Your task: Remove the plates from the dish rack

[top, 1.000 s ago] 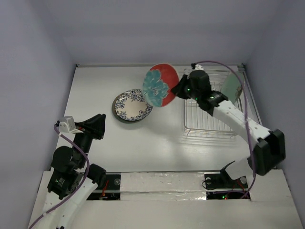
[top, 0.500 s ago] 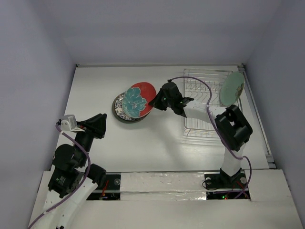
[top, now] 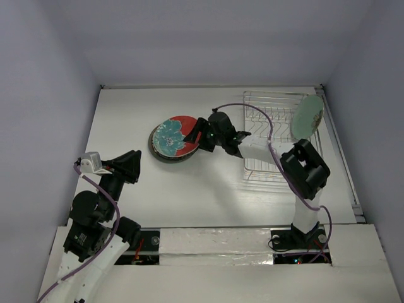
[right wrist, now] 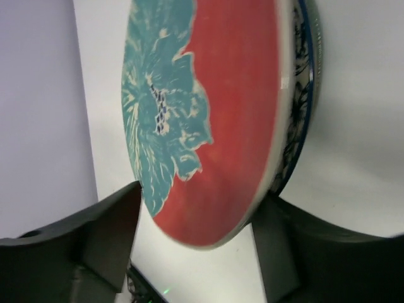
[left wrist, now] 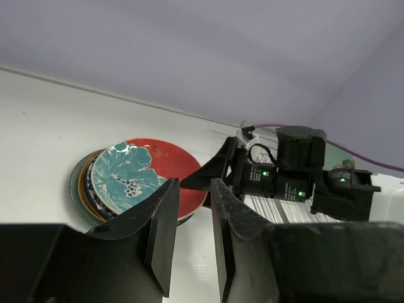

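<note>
A red plate with a teal flower point(top: 177, 135) point(left wrist: 161, 165) point(right wrist: 233, 120) lies on top of a stack of plates point(top: 155, 146), left of the dish rack point(top: 271, 165). A blue-patterned plate rim point(right wrist: 304, 95) shows right under it. My right gripper point(top: 199, 134) point(right wrist: 199, 194) is open, its fingers point(right wrist: 113, 221) standing on either side of the red plate's near edge, with a gap at the upper face. A pale green plate point(top: 307, 117) stands upright at the rack's far right. My left gripper point(top: 132, 165) point(left wrist: 194, 184) hovers near the table's left front, its jaws slightly apart and empty.
Purple cables run along both arms point(top: 252, 110). The right arm's elbow point(top: 306, 169) hangs over the front of the rack. White walls close the table on three sides. The silver wire rack point(left wrist: 285, 213) shows behind the right gripper in the left wrist view.
The right arm carried the red plate left from the rack, laid it flat on the stack, then opened its jaws. The left arm has not moved.
</note>
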You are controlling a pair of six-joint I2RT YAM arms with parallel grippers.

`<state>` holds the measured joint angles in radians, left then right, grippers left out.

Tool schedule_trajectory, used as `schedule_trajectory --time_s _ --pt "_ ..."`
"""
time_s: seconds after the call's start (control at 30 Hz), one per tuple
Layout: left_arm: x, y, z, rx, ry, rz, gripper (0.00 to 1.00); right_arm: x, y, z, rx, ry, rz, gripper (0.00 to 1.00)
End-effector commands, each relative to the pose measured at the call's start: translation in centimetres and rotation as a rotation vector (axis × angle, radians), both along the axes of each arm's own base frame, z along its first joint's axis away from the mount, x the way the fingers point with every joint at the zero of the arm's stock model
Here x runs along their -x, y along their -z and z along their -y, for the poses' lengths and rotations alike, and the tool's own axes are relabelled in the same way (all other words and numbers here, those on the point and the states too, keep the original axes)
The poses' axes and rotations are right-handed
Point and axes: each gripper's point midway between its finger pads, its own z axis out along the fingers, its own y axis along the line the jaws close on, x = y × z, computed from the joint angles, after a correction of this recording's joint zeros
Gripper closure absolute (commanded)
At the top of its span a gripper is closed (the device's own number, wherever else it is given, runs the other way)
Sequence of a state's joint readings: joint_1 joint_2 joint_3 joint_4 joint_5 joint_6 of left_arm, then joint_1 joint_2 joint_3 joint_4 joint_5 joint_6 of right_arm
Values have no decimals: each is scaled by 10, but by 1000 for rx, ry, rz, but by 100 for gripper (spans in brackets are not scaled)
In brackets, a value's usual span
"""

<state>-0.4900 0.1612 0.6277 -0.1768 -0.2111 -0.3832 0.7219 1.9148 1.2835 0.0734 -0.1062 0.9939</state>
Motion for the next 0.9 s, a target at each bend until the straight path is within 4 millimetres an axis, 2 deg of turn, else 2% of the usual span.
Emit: schedule_trajectory --time_s 0.0,0.07,0.2,0.3,0.33,0.37,0.4,0.43,0.47,0.5,0.53,0.57,0.63,0.67,0.73,0.77,0.8,0.87 --pt "-1 -6 3 13 10 25 76 11 -53 3 21 -82 118 24" --pt "0 -7 2 15 10 29 76 21 -47 15 93 -113 117 19" --pt "2 -9 1 19 10 36 76 36 -49 40 164 -123 156 15" --pt "3 -10 1 22 10 41 76 48 -56 64 206 -101 191 17" --pt "3 -9 1 22 10 41 76 45 -65 80 246 -39 232 21" --pt "4 -10 0 24 10 46 76 45 -68 94 284 0 239 43" --pt "4 -11 0 27 10 49 76 43 -75 107 317 48 261 60" --pt "5 -12 -1 28 10 53 76 31 -86 134 393 181 306 78" --pt "6 -13 -1 30 10 57 76 31 -104 161 418 264 328 95" --pt "6 -13 -1 31 10 59 76 26 -113 182 440 334 341 100" --pt "7 -14 -2 32 10 61 76 13 -122 222 495 470 355 100" --pt "8 -15 -2 34 10 65 76 14 -133 248 513 543 364 100" --pt "9 -16 -3 36 9 71 76 8 -139 301 601 703 364 100" --pt "11 -17 -4 40 10 76 75 4 -139 338 642 799 336 100" --pt "12 -18 -5 42 9 83 75 6 -145 379 712 919 323 100" --pt "13 -18 -5 42 9 85 75 8 -148 396 745 974 322 95" --pt "13 -19 -5 43 9 88 75 11 -151 421 786 1047 310 72" --pt "14 -20 -5 45 9 92 75 12 -154 449 859 1105 303 43"
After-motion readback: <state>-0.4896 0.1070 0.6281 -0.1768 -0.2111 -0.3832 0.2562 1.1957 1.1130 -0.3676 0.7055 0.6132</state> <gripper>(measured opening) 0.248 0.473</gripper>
